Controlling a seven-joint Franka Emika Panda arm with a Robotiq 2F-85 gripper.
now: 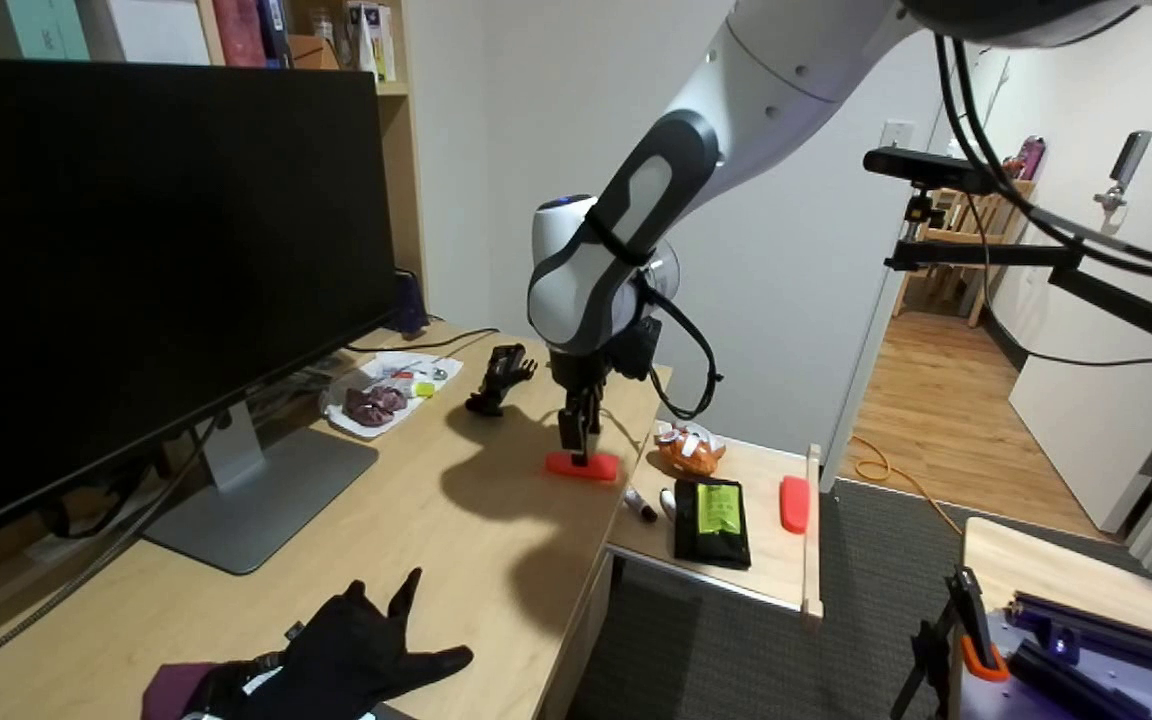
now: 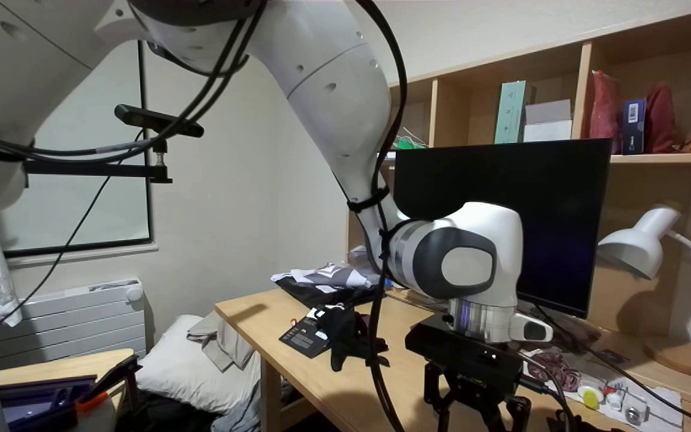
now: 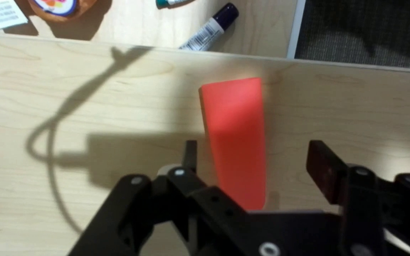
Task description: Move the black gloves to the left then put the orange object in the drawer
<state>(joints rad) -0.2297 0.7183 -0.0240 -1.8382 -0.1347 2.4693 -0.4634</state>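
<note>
The orange object (image 1: 598, 468), a slim orange-red bar, lies flat on the desk near the edge by the drawer. My gripper (image 3: 251, 156) is open above it; in the wrist view the bar (image 3: 237, 124) runs between the spread fingers (image 3: 327, 170) with space on both sides. An exterior view has the gripper (image 1: 581, 445) straight over the bar's middle. The black gloves (image 1: 346, 650) lie well apart on the desk, and show again in an exterior view (image 2: 348, 336). Pulled out beyond the desk edge is the pale wooden drawer (image 1: 771, 470).
Inside the drawer lie a black packet (image 1: 712, 540) with a green label, a red item (image 1: 794, 504), an orange-brown package (image 1: 691, 450) and a marker (image 3: 208, 32). A black hand-shaped thing (image 1: 503, 378), a littered white sheet (image 1: 386, 385) and a monitor (image 1: 166, 280) stand around the arm.
</note>
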